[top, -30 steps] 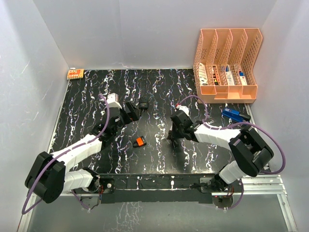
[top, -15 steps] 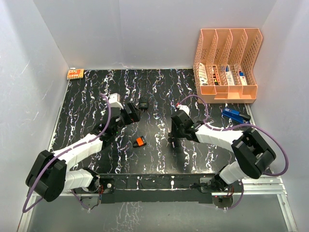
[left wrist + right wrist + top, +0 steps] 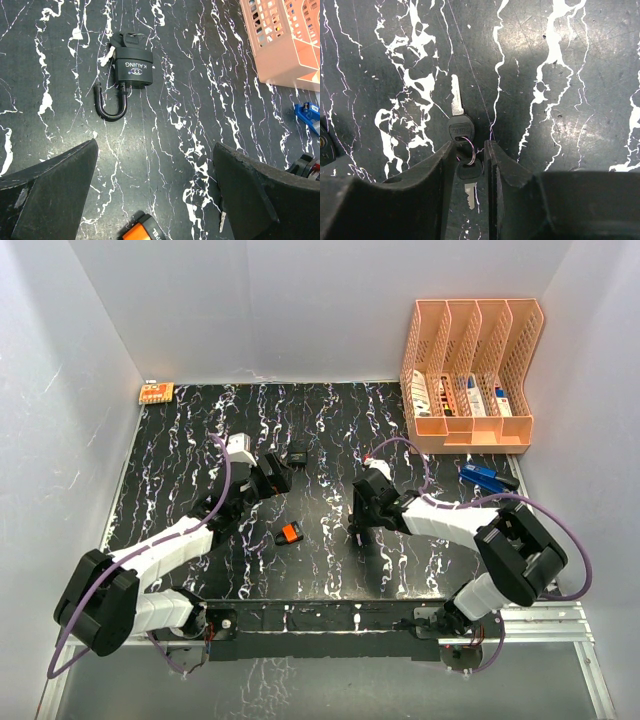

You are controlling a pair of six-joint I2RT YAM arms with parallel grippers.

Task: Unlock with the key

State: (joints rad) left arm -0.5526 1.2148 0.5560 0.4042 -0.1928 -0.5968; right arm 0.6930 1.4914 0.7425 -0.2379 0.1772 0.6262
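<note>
A black padlock [image 3: 132, 67] lies on the marble table ahead of my left gripper [image 3: 155, 165]. Its shackle [image 3: 111, 102] is swung open on one leg, and a key with a black head sits at its far end. It also shows in the top view [image 3: 297, 455]. My left gripper [image 3: 275, 475] is wide open and empty. My right gripper [image 3: 470, 150] is down at the table [image 3: 357, 530]. Its jaws stand closed narrowly on the black head of a key [image 3: 470, 172]. A ring joins this key to a second key [image 3: 458, 120] lying ahead of the fingertips.
A small orange and black object [image 3: 290, 533] lies between the two grippers and shows near my left fingers [image 3: 142, 231]. A peach file organizer [image 3: 470, 375] stands at the back right. A blue item [image 3: 485, 477] lies in front of it. A small orange piece [image 3: 156, 393] sits at the back left corner.
My left gripper has stayed in place. My right gripper has stayed in place over the keys.
</note>
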